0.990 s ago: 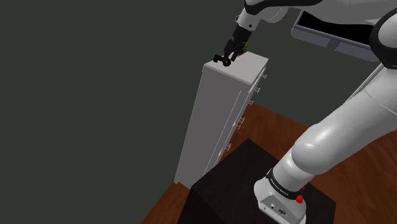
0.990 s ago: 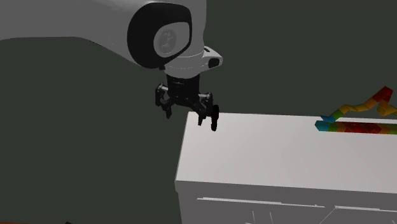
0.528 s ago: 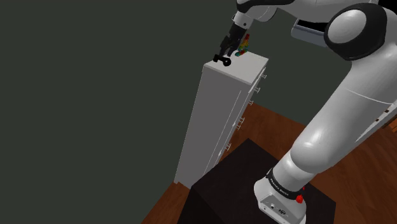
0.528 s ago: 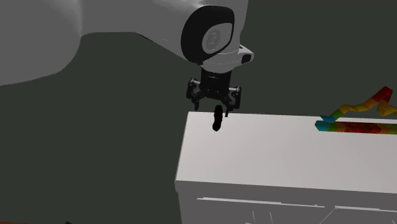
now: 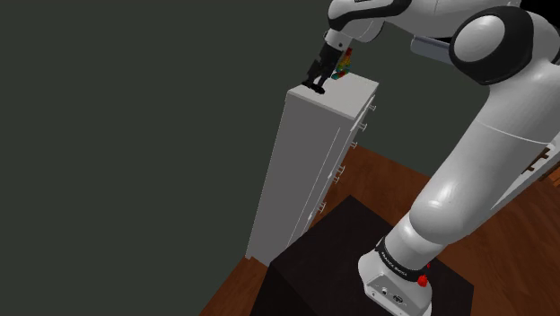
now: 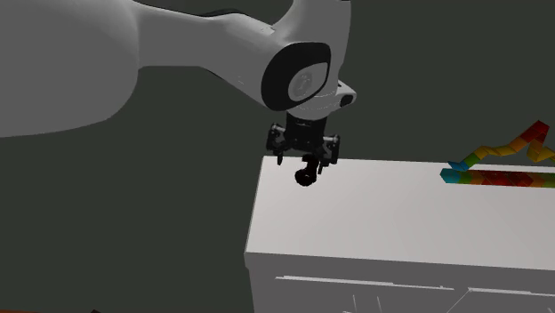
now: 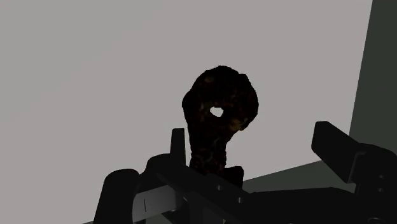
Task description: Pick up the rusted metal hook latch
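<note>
The hand (image 6: 308,163) hangs just over the corner of a tall white chest of drawers (image 6: 382,222), its fingers (image 7: 179,144) spread apart and clamped on nothing. The dark, rust-flecked hook latch (image 6: 306,175) sits on the chest's flat top near that corner. It lies between the fingers, close against one and well clear of the other. A rainbow-coloured segmented toy (image 6: 498,171) lies well apart along the same top. The white arm (image 5: 503,135) bulks overhead against a dark wall (image 5: 135,135).
</note>
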Tool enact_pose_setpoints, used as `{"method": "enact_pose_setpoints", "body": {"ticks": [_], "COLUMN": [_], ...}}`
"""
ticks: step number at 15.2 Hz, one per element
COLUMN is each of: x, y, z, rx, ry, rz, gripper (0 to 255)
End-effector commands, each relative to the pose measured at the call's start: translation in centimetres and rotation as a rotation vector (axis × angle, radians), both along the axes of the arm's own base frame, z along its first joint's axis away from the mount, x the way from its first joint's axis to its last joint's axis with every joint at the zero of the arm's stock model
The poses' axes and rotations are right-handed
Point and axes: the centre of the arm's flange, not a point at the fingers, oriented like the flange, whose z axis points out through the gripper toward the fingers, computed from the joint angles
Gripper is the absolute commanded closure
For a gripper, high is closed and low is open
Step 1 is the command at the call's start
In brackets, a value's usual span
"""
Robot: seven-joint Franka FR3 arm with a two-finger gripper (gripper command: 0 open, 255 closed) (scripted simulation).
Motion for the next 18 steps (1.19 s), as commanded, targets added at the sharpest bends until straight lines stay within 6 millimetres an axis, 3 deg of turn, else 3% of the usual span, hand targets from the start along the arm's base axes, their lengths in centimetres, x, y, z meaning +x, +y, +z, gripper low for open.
{"method": "enact_pose_setpoints", "body": {"ticks": [1,2,11,18], "x": [0.0,0.0,0.0,0.0], "y": [0.1,0.0,0.1,0.1], "z": [-0.5,-0.5,-0.5,3.2], "rx": [0.001,0.001,0.001,0.001], "ry": [0.001,0.001,0.001,0.001], "rz": [0.001,0.001,0.001,0.001], "gripper": [0,255,255,255]}}
